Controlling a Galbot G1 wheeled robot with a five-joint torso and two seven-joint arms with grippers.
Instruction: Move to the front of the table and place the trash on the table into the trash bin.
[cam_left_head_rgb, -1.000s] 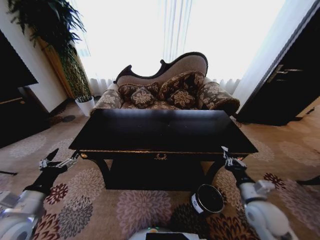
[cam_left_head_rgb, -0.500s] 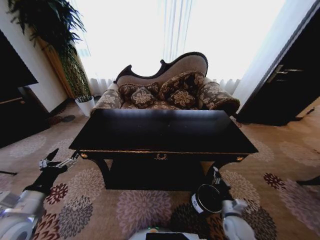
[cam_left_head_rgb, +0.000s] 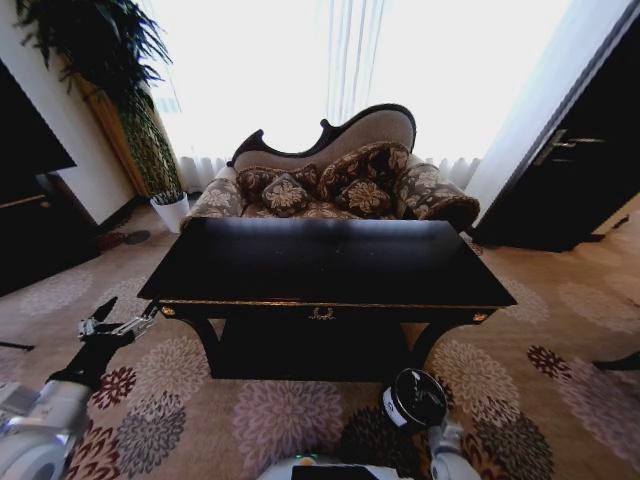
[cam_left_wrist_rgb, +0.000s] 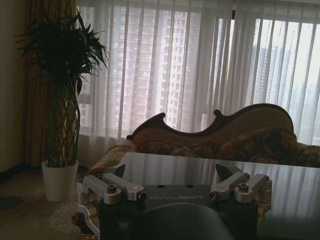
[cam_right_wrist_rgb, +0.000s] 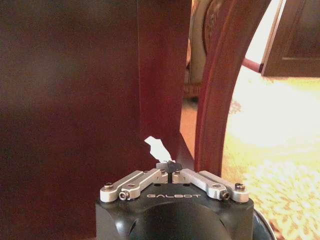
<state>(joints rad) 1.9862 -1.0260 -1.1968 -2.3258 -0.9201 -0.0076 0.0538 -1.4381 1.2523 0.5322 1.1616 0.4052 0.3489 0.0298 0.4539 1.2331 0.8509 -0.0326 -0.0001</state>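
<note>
The black table (cam_left_head_rgb: 330, 262) with gold trim stands straight ahead, and its glossy top (cam_left_wrist_rgb: 210, 172) looks bare. The black trash bin (cam_left_head_rgb: 415, 398) with a white label sits on the carpet below the table's front right. My right arm (cam_left_head_rgb: 445, 445) is low beside the bin, at the view's bottom edge. In the right wrist view my right gripper (cam_right_wrist_rgb: 170, 166) is shut on a tiny white scrap of trash (cam_right_wrist_rgb: 156, 146), close to the table's dark panel and curved leg (cam_right_wrist_rgb: 220, 90). My left gripper (cam_left_head_rgb: 120, 318) hangs open and holds nothing, off the table's front left corner.
A patterned sofa (cam_left_head_rgb: 330, 180) stands behind the table. A tall plant in a white pot (cam_left_head_rgb: 172, 210) is at the back left, and a dark door is at the right wall. Flowered carpet (cam_left_head_rgb: 280, 410) lies open in front of the table.
My right arm has dropped from the table's front right corner down past the bin to the view's bottom edge. The left arm has stayed still.
</note>
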